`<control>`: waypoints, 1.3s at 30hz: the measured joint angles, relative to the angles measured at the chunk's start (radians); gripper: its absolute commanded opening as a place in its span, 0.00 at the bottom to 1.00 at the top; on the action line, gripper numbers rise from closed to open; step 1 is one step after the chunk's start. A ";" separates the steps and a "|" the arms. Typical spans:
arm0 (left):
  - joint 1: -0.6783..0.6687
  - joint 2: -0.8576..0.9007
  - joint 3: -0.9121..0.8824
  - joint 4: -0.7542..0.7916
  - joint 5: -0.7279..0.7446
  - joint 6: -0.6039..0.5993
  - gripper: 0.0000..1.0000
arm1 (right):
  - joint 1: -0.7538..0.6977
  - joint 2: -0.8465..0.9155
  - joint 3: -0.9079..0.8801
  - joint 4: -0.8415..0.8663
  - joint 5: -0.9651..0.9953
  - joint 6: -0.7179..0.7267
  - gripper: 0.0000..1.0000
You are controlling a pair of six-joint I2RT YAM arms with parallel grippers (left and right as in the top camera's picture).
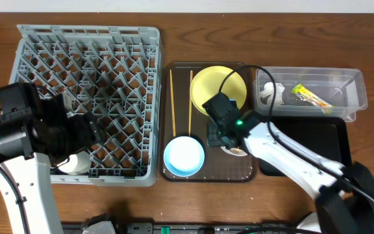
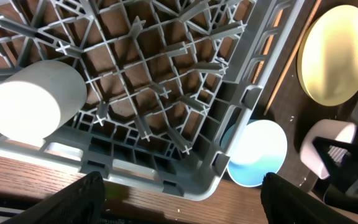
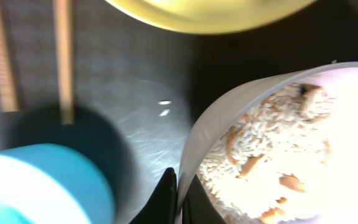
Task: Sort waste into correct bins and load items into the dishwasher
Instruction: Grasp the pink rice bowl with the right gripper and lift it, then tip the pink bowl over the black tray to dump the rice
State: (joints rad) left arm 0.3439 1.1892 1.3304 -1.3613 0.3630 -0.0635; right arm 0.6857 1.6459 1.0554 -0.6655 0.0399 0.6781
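Note:
My right gripper (image 1: 224, 138) (image 3: 180, 198) is shut on the rim of the small white bowl (image 1: 237, 151) (image 3: 229, 106), which holds whitish-tan food crumbs (image 3: 278, 155) and sits on the brown serving tray. The yellow plate (image 1: 218, 86) (image 3: 210, 15), the light blue bowl (image 1: 184, 156) (image 3: 36, 180) and the chopsticks (image 1: 171, 104) (image 3: 64, 56) lie on that tray. The wrapper (image 1: 310, 96) and the tissue (image 1: 267, 96) are in the clear container (image 1: 356, 84). My left gripper (image 1: 86, 130) (image 2: 179, 199) is open and empty over the front right corner of the grey dish rack (image 1: 89, 39) (image 2: 166, 93).
The dark brown serving tray (image 1: 206, 174) stands between the rack and the shallow black tray (image 1: 330, 140). A white cup (image 1: 70, 164) (image 2: 33, 99) lies in the rack's front left part. The left wrist view also shows the blue bowl (image 2: 257, 152) and the yellow plate (image 2: 337, 53).

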 measured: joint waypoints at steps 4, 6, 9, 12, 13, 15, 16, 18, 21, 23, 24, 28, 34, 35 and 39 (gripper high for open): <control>0.000 0.000 0.000 0.000 0.000 0.000 0.81 | -0.021 -0.129 0.002 -0.026 -0.048 0.007 0.01; 0.000 0.000 0.000 0.000 0.000 0.000 0.81 | -0.061 -0.200 0.005 -0.042 -0.084 0.008 0.01; 0.000 0.000 0.000 0.000 0.000 0.000 0.81 | -0.137 -0.285 0.010 -0.059 -0.158 -0.006 0.01; 0.000 0.000 0.000 0.000 0.000 0.000 0.81 | -0.231 -0.332 0.012 -0.085 -0.264 -0.066 0.01; 0.000 0.000 0.000 0.000 0.000 0.000 0.81 | -0.270 -0.338 0.012 -0.095 -0.310 -0.097 0.01; 0.000 0.000 0.000 0.000 0.000 0.000 0.81 | -0.351 -0.340 0.005 -0.104 -0.414 -0.167 0.01; 0.000 0.000 0.000 0.000 0.000 0.000 0.81 | -0.385 -0.340 -0.005 -0.102 -0.454 -0.192 0.01; 0.000 0.000 0.000 -0.001 0.000 0.000 0.81 | -0.465 -0.340 -0.048 -0.094 -0.547 -0.249 0.01; 0.000 0.000 0.000 0.000 -0.001 0.000 0.81 | -0.583 -0.338 -0.157 -0.039 -0.689 -0.325 0.01; 0.000 0.000 0.000 -0.001 -0.002 0.000 0.81 | -0.671 -0.337 -0.247 0.029 -0.820 -0.389 0.01; 0.000 0.000 0.000 0.000 -0.003 0.000 0.81 | -0.718 -0.337 -0.287 0.055 -0.883 -0.420 0.01; 0.000 0.000 0.000 0.000 -0.003 0.000 0.81 | -0.894 -0.337 -0.392 0.102 -1.123 -0.564 0.01; 0.000 0.000 0.000 0.000 -0.003 0.000 0.81 | -1.076 -0.337 -0.472 0.102 -1.416 -0.766 0.01; 0.000 0.000 0.000 0.000 -0.003 0.000 0.81 | -1.094 -0.337 -0.476 0.102 -1.444 -0.786 0.01; 0.000 0.000 0.000 0.000 -0.003 0.000 0.81 | -1.132 -0.337 -0.481 0.098 -1.511 -0.839 0.01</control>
State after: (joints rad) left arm 0.3439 1.1892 1.3304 -1.3613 0.3599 -0.0635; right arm -0.4461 1.3087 0.5747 -0.5671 -1.4712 -0.1608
